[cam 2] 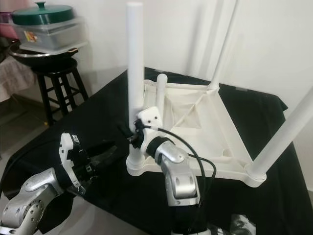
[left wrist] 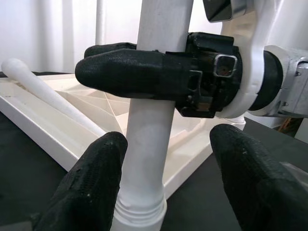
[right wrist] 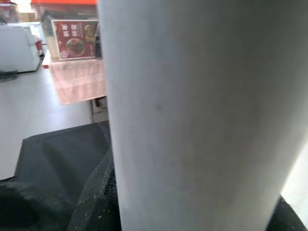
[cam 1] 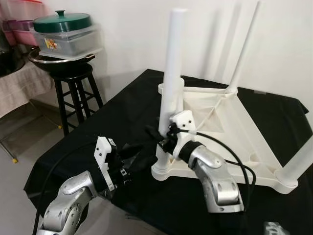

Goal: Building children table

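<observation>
so right gripper (cam 1: 164, 139) is clamped round the near white leg (cam 1: 172, 63), low on the shaft just above its socket, one finger (left wrist: 125, 72) wrapped across the front. left gripper (cam 1: 134, 156) is spread wide, fingertips either side of the same leg's base, not clearly touching. the leg stands upright, long axis vertical. upside-down white table top (cam 1: 239, 134) lies flat on the black cloth (cam 1: 98, 127), other legs pointing up, one loose leg (left wrist: 43, 91) lying across it.
</observation>
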Robot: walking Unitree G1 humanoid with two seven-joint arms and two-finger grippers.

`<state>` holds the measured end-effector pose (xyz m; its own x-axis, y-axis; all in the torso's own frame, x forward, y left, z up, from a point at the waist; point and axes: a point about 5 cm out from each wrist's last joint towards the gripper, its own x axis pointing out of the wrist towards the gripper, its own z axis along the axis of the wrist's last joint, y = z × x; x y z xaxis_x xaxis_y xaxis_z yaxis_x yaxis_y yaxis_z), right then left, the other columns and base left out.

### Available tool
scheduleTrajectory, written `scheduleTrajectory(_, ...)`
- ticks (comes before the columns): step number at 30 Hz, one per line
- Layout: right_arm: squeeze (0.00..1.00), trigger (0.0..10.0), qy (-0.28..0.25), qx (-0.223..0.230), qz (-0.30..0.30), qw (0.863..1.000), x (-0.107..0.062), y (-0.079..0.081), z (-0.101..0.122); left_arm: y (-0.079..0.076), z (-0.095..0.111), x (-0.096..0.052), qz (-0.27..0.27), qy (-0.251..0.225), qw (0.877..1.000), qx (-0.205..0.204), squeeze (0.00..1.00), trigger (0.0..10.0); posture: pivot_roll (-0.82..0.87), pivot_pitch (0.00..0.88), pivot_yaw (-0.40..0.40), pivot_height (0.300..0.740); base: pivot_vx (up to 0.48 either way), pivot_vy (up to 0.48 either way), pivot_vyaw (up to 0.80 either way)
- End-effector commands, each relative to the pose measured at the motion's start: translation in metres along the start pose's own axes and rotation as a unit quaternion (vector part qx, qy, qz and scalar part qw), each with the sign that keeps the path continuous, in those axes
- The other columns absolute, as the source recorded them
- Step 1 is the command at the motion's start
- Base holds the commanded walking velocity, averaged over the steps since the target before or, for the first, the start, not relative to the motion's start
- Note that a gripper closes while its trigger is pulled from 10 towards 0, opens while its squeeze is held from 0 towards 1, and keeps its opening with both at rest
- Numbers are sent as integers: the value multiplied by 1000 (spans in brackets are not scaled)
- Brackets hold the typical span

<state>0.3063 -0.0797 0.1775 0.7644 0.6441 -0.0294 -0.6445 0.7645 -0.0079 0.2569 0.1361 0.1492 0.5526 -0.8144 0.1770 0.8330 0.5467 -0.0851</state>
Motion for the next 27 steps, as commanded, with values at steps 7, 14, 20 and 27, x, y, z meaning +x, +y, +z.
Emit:
scheduleTrajectory(7, 1000, 10000, 17, -29, 101, 994, -1, -13, 12, 3, -1, 0, 16, -1, 1000, 1, 0, 10000, -37, 0, -52, 740, 0, 0, 0)
scheduleTrajectory(14, 1000, 10000, -1, -98, 287, 953, -1, -28, 38, 2, -1, 1, 9, 1, 1000, -1, 0, 10000, -25, 0, -48, 740, 0, 0, 0)
scheduleTrajectory(20, 0, 10000, 32, -89, 383, 919, 14, -40, 44, -3, 0, -1, 7, 1, 1000, -2, 0, 10000, 9, 0, -43, 740, 0, 0, 0)
scheduleTrajectory(27, 0, 10000, 35, -78, 393, 915, 20, -42, 46, -4, 1, -2, 3, 2, 1000, -4, 0, 10000, 14, 0, -42, 740, 0, 0, 0)
